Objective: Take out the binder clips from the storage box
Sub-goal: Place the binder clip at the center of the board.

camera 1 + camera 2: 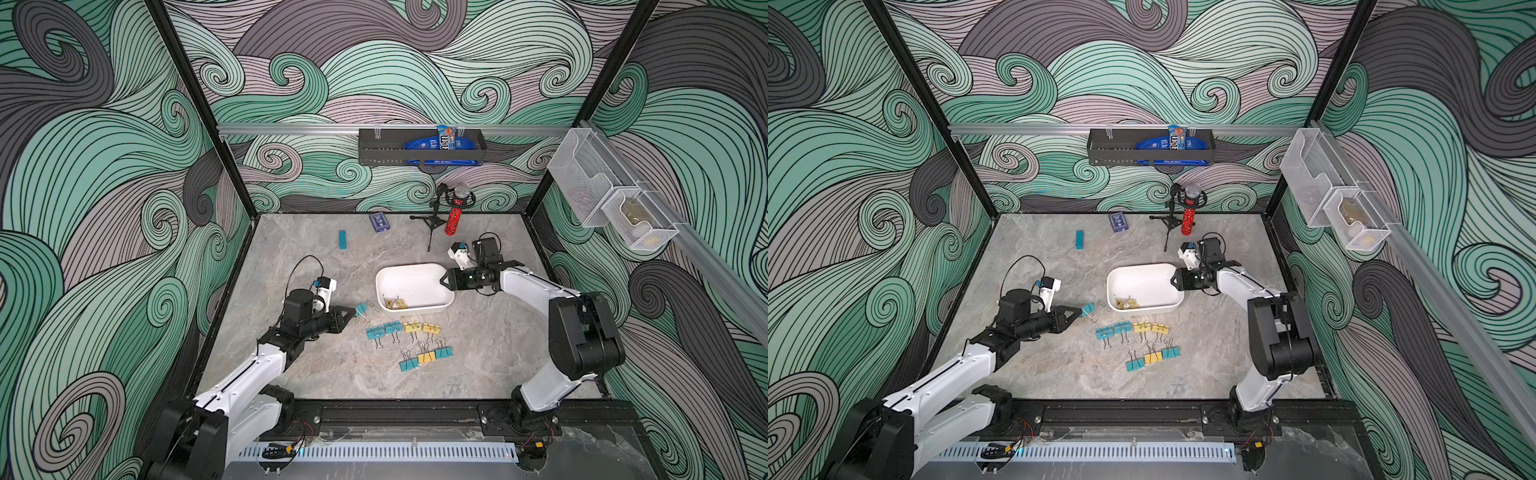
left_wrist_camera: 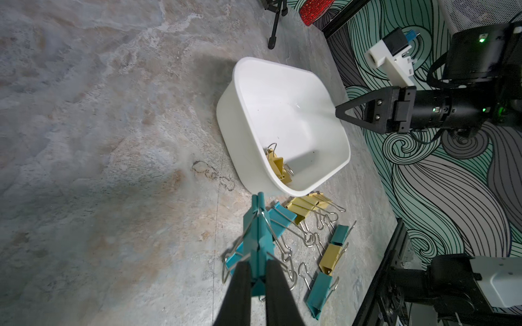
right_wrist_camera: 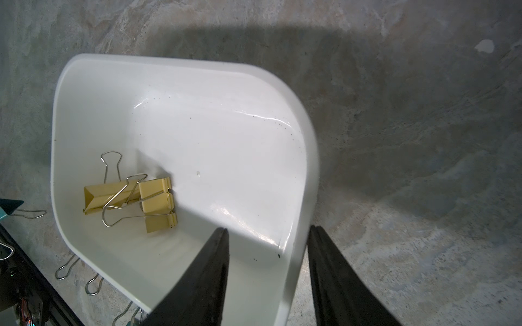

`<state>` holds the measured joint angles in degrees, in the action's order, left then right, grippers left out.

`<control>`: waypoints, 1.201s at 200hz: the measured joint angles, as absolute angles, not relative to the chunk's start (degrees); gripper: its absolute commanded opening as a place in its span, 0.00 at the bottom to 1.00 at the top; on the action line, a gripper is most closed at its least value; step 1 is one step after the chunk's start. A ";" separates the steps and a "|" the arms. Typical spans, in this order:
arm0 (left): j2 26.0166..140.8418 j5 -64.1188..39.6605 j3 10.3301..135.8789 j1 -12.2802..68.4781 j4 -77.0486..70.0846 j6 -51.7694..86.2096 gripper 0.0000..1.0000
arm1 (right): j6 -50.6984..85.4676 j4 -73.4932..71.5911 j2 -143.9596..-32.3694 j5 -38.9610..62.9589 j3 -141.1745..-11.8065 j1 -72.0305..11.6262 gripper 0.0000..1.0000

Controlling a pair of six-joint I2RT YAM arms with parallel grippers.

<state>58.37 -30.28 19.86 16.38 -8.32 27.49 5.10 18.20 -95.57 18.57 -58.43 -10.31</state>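
Two yellow binder clips [image 3: 132,200] are seen lying inside the storage box [image 3: 180,113], close to its near left corner. One teal binder clip [image 2: 258,231] is pinched tight by the left gripper [image 2: 258,266] and is held just outside that same corner of the box. Seven more binder clips [image 1: 412,327], some teal and some yellow, are laid on the table [image 1: 332,374] in front of the box. The box's right wall is between the open fingers of the right gripper [image 3: 268,230], with one finger inside the box and one outside.
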 measured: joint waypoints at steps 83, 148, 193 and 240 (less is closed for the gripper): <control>64.58 -33.10 14.81 15.05 -13.69 31.48 0.13 | 5.10 18.20 -95.55 18.57 -58.43 -10.33 0.47; 67.92 -35.07 13.61 13.91 -19.03 33.39 0.20 | 5.08 18.20 -95.57 18.55 -58.43 -10.33 0.47; 70.35 -34.98 13.23 13.08 -19.25 33.23 0.21 | 5.08 18.20 -95.57 18.55 -58.41 -10.33 0.47; 70.48 -33.63 13.34 12.34 -17.72 32.42 0.29 | 5.08 18.20 -95.57 18.55 -58.41 -10.33 0.47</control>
